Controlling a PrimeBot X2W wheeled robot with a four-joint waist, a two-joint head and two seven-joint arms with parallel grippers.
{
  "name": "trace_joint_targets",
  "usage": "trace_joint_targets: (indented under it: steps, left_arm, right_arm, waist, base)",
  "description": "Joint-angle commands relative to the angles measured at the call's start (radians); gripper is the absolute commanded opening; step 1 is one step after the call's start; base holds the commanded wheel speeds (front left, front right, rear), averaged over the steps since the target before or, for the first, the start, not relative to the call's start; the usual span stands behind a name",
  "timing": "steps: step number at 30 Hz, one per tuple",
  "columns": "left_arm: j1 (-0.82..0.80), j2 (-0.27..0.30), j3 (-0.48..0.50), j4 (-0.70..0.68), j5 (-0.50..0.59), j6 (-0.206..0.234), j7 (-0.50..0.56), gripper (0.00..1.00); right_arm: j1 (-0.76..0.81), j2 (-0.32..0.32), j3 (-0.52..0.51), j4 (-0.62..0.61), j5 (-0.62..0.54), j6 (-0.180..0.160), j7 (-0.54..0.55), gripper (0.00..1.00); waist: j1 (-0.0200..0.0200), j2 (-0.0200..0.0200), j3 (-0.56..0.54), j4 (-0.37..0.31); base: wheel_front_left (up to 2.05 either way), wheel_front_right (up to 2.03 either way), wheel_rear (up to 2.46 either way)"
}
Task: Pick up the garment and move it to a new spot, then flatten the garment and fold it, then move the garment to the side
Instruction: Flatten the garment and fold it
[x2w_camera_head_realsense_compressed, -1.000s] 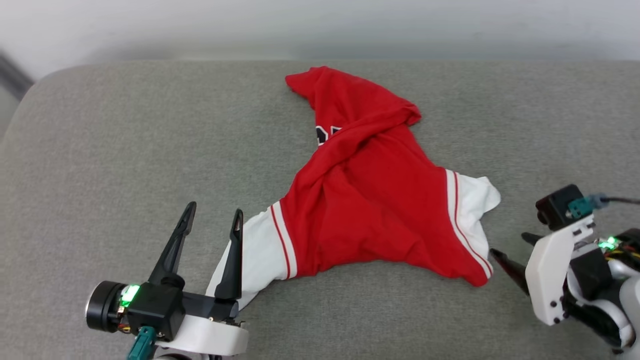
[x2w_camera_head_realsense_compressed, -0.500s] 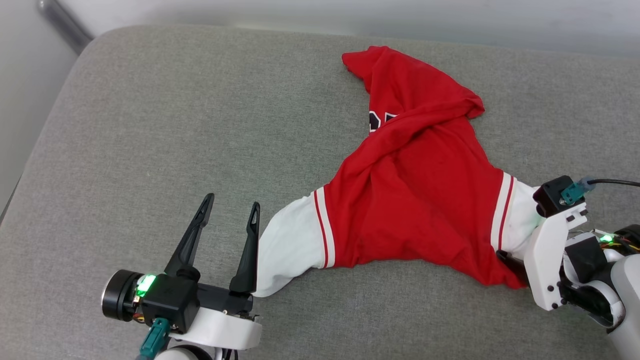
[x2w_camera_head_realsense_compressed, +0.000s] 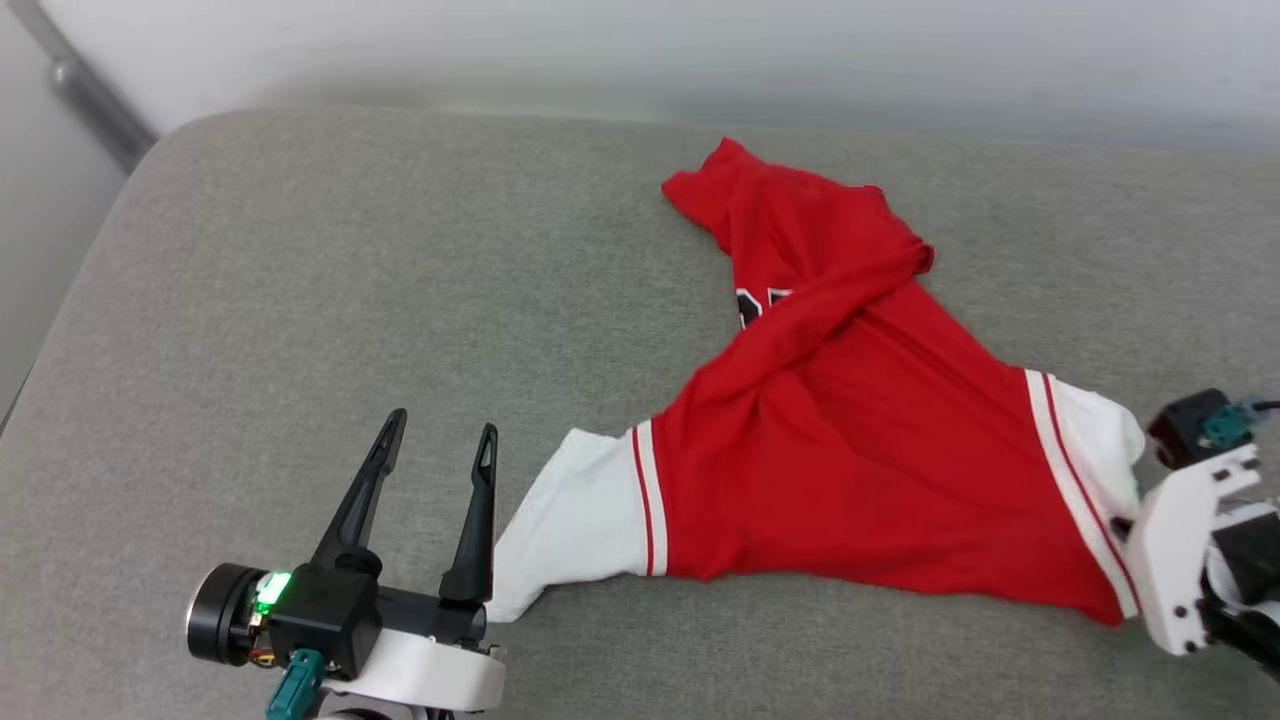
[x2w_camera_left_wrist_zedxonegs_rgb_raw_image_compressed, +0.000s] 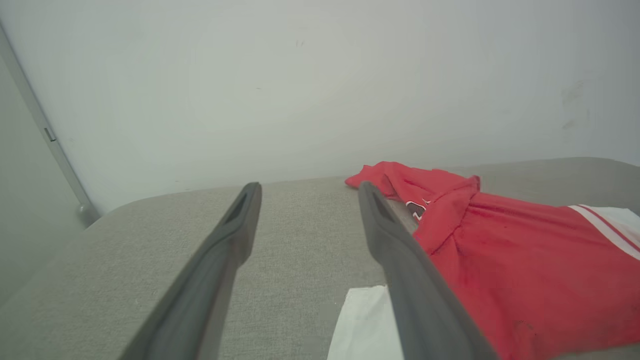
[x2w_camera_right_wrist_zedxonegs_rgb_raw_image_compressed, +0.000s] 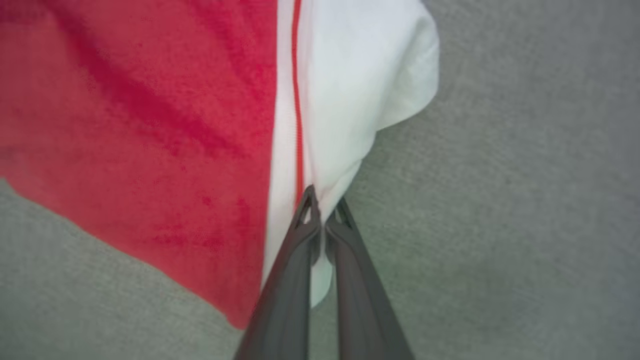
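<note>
Found the garment (x2w_camera_head_realsense_compressed: 860, 470), red with white sleeves, lying twisted on the grey cushion (x2w_camera_head_realsense_compressed: 400, 300), right of centre, one red end toward the far wall (x2w_camera_left_wrist_zedxonegs_rgb_raw_image_compressed: 300, 75). Noted black lettering partly visible under a diagonal fold.

Found the right gripper (x2w_camera_right_wrist_zedxonegs_rgb_raw_image_compressed: 322, 210) clamped together on the right-hand sleeve at its striped trim. A second ago stood spread and apart from that sleeve. Cloth now drawn flatter and longer toward that side. Allowed for a shift of the head camera.

Found the left gripper (x2w_camera_head_realsense_compressed: 440, 445) spread wide as before, holding nothing, just beside the left-hand sleeve; contact cannot be told.

Counted: one garment, two sleeves, two grippers, one cushion.
</note>
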Motion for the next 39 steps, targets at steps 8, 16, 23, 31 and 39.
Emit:
trace_joint_targets:
  steps: [8,16,23,31,39]
  left_arm:
    - [0.031,-0.009,0.013,0.000,0.003,-0.021,-0.002,1.00]
    - [0.026,-0.016,0.018,0.010,0.006,-0.035,-0.002,1.00]
    - [0.044,-0.017,0.036,0.018,-0.007,-0.048,-0.003,1.00]
    - [0.087,-0.024,0.055,0.011,-0.050,-0.068,-0.003,1.00]
    - [0.135,0.010,0.019,0.029,-0.118,-0.094,0.060,1.00]
  right_arm:
    - [0.142,-0.051,-0.152,-0.054,-0.062,-0.002,0.017,0.00]
    - [0.191,0.026,-0.256,-0.003,-0.127,-0.002,-0.047,1.00]
    - [0.156,0.091,-0.301,-0.019,-0.157,-0.001,-0.249,1.00]
    - [0.217,0.170,-0.386,-0.164,-0.120,-0.001,-0.526,1.00]
    - [0.305,0.262,-0.427,-0.271,-0.111,-0.001,-0.770,1.00]
  waist:
    - [0.0000,0.0000,-0.044,-0.064]
    - [0.0000,0.0000,-0.044,-0.081]
    - [0.0000,0.0000,-0.068,-0.114]
    - [0.0000,0.0000,-0.095,-0.167]
    - [0.0000,0.0000,-0.100,-0.196]
  base:
    - [0.00,0.00,0.00]
    - [0.00,0.00,0.00]
    - [0.00,0.00,0.00]
    - [0.00,0.00,0.00]
    - [0.00,0.00,0.00]
